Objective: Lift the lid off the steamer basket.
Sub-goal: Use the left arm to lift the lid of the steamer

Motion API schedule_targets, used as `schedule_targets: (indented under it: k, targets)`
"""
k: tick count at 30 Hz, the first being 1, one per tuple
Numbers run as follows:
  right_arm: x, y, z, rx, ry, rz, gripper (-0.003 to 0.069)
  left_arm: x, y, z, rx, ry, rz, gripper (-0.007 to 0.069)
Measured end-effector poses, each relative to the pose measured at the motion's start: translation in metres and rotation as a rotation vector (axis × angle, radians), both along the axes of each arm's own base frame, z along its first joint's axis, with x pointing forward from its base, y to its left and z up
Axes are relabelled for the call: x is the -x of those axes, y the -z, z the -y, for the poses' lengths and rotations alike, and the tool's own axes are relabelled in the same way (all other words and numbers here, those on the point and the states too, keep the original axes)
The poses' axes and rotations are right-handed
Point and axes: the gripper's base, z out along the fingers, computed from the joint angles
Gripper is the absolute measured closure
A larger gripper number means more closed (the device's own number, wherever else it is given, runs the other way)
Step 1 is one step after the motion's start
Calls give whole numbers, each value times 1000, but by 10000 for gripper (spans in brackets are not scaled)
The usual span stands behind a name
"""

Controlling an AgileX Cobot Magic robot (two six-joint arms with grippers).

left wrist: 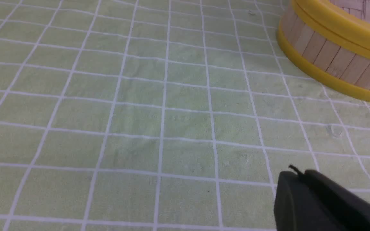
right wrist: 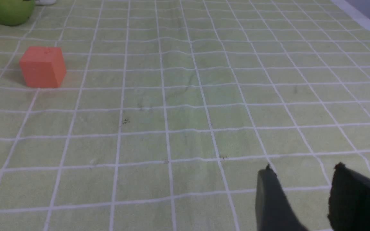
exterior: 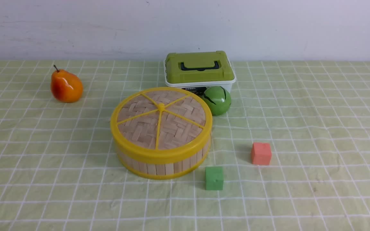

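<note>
My left gripper (left wrist: 295,173) has its fingers pressed together with nothing between them, low over the checked tablecloth (left wrist: 159,128). My right gripper (right wrist: 302,170) shows a clear gap between its fingers, also holding nothing, just as low. Neither one appears in the front view, so I judge both arms are parked back on my side, keeping the scene unobstructed before any reach.

Ahead of the left gripper, well apart from it, stands the steamer basket (left wrist: 329,54). The lid (left wrist: 342,25) is seated flat on it, its yellow rim stacked on the basket's top rim, so nothing is done yet. The basket is nearer this gripper than the right one, which I think makes it the arm to send.

Ahead of the right gripper lies an orange cube (right wrist: 42,66), and beyond that a green ball (right wrist: 8,11), which the front view puts just beside the basket's far edge. A green cube (exterior: 214,178) sits near the basket's base on that same side. I'd therefore approach from above, at the centre knob or the rim, rather than sweeping in sideways.
</note>
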Motion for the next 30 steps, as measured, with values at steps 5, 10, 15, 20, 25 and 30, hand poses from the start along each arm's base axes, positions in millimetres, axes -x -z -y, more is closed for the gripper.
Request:
schedule_targets:
  k: [5, 10, 15, 20, 25, 30]
  targets:
    - [0, 0, 0, 0, 0, 0, 418, 0, 0, 0, 0, 0, 0, 606]
    - [0, 0, 0, 0, 0, 0, 418, 0, 0, 0, 0, 0, 0, 602]
    - [0, 0, 0, 0, 0, 0, 416, 0, 0, 0, 0, 0, 0, 595]
    - [0, 0, 0, 0, 0, 0, 415, 0, 0, 0, 0, 0, 0, 592]
    - [0, 0, 0, 0, 0, 0, 415, 0, 0, 0, 1, 0, -1, 585]
    - [0, 0, 0, 0, 0, 0, 415, 0, 0, 0, 1, 0, -1, 585]
